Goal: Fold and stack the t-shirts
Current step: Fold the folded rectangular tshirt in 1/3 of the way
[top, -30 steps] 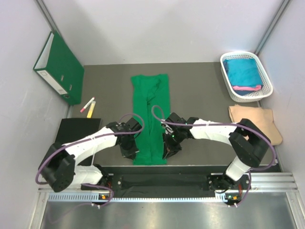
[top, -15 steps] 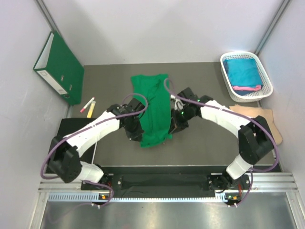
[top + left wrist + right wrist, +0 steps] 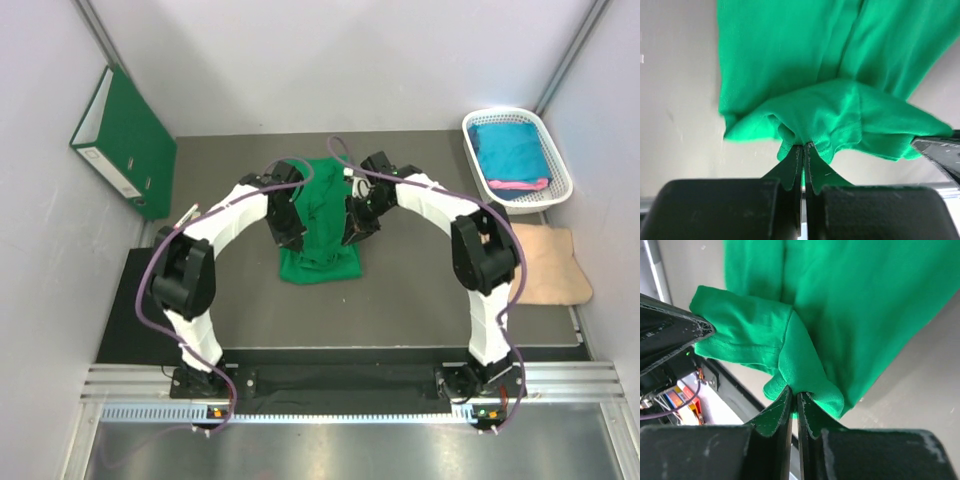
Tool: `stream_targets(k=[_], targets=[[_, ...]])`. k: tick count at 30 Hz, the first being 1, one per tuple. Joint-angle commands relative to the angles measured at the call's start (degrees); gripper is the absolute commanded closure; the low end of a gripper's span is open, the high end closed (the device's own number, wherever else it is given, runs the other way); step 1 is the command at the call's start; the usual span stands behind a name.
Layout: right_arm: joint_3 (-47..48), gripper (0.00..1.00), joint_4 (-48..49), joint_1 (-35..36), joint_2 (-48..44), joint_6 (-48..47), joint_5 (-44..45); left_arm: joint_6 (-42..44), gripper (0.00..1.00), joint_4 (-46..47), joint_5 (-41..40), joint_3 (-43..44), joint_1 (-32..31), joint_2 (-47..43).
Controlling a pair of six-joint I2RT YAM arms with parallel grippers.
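arm bases are noted at the bottom edge of the top view, with both arms reached up toward the frame centre. in the left wrist view, the left gripper (image 3: pixel 804 147) is seen pressed together on a bunched fold of the bright green t-shirt (image 3: pixel 320 222). in the right wrist view, the right gripper (image 3: pixel 793 394) is likewise pinched tight on a fold at the same shirt's edge. the shirt is found at centre of the top view, doubled over between the two grippers, its folded edge lowest in frame on the grey table (image 3: pixel 420 300). a beige cloth (image 3: pixel 548 265) is laid at right. further up, a white basket (image 3: pixel 556 150) at upper right is filled with a teal t-shirt (image 3: pixel 510 148) and a pink t-shirt (image 3: pixel 520 184). a dark green binder (image 3: pixel 130 135) is leaned at upper left.
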Motion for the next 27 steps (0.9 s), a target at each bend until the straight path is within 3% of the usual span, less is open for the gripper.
stream_targets(k=[1,10,12,13,14,15,16,17,18,21,27], targets=[[6.47,0.94,0.35,-2.23,3.56,-1.50,-1.46,2.39,1.00,0.52,1.91,6.21,2.64,4.37],[18.42,0.92,1.05,-6.01,12.44,0.00,-2.34,3.10,1.00,-2.64,2.26,15.88,8.09,13.33],[22.63,0.86,0.79,-6.80,15.67,0.79,-2.34,3.10,1.00,-4.39,1.65,18.51,9.23,14.74],[23.95,0.72,0.44,-7.15,16.74,0.96,-1.47,3.01,0.91,-5.36,1.47,19.48,9.67,16.31],[25.27,0.63,0.79,-7.76,17.45,1.05,-1.12,2.40,0.63,-6.59,1.29,20.54,10.54,17.03],[25.11,0.46,2.53,-8.03,16.93,0.88,1.24,2.31,0.46,-7.99,0.86,22.12,10.81,17.47],[23.89,0.36,4.55,-8.21,15.54,0.79,3.17,2.31,0.32,-8.09,0.50,22.57,10.99,17.39],[19.18,0.26,6.92,-8.12,10.56,0.79,5.11,2.48,0.12,-8.10,-0.72,22.83,11.08,16.86],[16.26,0.05,9.99,-8.12,7.64,0.79,9.13,2.66,0.03,-7.83,-1.08,22.57,11.08,16.16],[6.40,0.00,16.87,-8.21,-2.74,0.79,14.86,3.62,0.02,-6.60,-2.92,19.94,11.08,12.21],[-3.79,0.00,10.72,-8.91,-9.17,0.00,12.88,2.75,0.05,-1.95,-3.46,5.81,11.08,3.69]])
